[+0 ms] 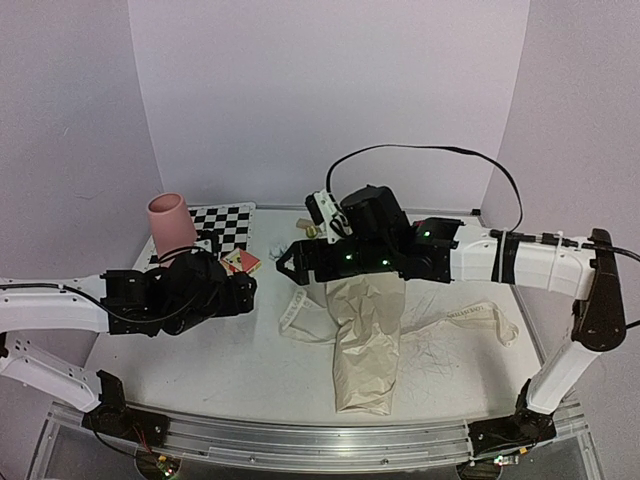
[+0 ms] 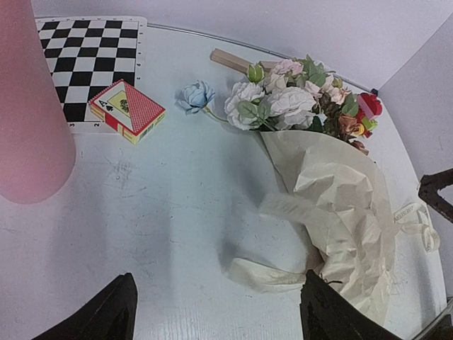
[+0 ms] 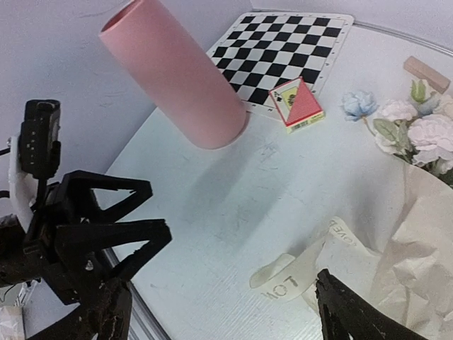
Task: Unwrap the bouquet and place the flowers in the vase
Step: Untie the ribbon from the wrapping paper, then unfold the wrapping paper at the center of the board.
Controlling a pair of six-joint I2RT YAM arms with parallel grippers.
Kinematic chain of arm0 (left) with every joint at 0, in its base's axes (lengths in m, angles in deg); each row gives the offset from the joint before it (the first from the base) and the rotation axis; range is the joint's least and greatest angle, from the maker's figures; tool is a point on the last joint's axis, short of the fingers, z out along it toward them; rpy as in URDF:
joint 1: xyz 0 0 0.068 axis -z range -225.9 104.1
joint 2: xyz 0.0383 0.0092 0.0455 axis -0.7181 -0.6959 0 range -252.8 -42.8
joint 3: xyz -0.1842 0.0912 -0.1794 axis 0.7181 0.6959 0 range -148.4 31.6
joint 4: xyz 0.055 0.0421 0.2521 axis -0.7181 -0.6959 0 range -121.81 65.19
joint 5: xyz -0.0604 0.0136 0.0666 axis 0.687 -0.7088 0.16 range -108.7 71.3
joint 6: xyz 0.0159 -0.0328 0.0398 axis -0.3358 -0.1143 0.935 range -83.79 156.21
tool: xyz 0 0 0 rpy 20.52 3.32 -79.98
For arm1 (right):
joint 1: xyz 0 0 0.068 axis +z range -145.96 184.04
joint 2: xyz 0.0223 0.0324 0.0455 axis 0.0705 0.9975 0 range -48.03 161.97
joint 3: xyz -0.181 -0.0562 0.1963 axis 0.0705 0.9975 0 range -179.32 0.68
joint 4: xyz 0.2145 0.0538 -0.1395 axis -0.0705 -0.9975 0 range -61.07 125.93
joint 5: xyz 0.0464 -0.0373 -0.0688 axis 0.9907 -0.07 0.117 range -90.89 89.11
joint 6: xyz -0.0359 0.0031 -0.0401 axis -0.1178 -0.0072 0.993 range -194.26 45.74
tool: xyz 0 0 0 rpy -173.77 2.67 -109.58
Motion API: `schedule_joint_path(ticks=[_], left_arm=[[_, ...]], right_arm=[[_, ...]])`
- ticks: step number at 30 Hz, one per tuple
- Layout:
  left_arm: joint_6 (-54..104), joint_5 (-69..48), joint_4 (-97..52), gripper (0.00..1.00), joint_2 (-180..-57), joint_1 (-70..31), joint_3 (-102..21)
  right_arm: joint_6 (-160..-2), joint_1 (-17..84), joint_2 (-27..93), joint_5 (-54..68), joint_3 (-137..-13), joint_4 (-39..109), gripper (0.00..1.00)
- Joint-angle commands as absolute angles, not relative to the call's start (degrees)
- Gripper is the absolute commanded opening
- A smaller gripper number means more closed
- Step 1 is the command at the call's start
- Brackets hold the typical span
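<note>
- We see the left gripper (image 2: 219,320) spread wide with nothing between its fingers, hovering low over bare table (image 1: 200,360) between the vase and the bouquet.
- The right gripper (image 3: 221,319) is also gaping and empty, and it hangs above the bouquet's upper end. In the top view this arm hides the blooms.
- The bouquet (image 2: 340,198) lies flat near the middle of the table. Its crumpled beige paper is wrapped around the stems, and the open end points toward the back wall.
- The flowers (image 2: 290,99), white, peach-pink and rust, stick out of the paper. One pale blue bloom (image 2: 196,95) lies just beside them on the table.
- The vase (image 1: 170,220) stands upright at the far left, well apart from the bouquet.
- A checkerboard mat (image 2: 92,49) lies flat next to the vase. A red card box (image 2: 127,110) rests at its near edge, between the vase and the flowers.
- A cream ribbon (image 3: 297,273) with printed letters trails loose from the paper toward the left gripper.
- A wooden block (image 2: 233,60) lies behind the blooms, and a small colourful toy brick (image 2: 368,113) sits against their right side.
</note>
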State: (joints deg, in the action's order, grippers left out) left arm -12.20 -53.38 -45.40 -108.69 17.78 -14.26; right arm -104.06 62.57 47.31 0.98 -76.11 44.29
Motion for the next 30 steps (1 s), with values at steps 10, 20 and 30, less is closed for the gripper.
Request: schedule_joint_path(ticks=[10,20,30], left_arm=[[-15.4,-48.7,-48.6,0.90,-115.9,16.1,-23.8],[-15.2,-39.5,-45.9,0.86,-122.3,16.2,-24.7],[-15.9,-33.1,-39.9,0.75,-132.0,18.2,-28.9]], right_arm=[[-104.9,59.8,39.8,-8.0,-69.3,38.7,0.98],[-107.6,50.9,30.9,-2.7,-54.6,37.0,0.95],[-107.2,40.1,23.7,1.7,-42.3,37.4,0.91]])
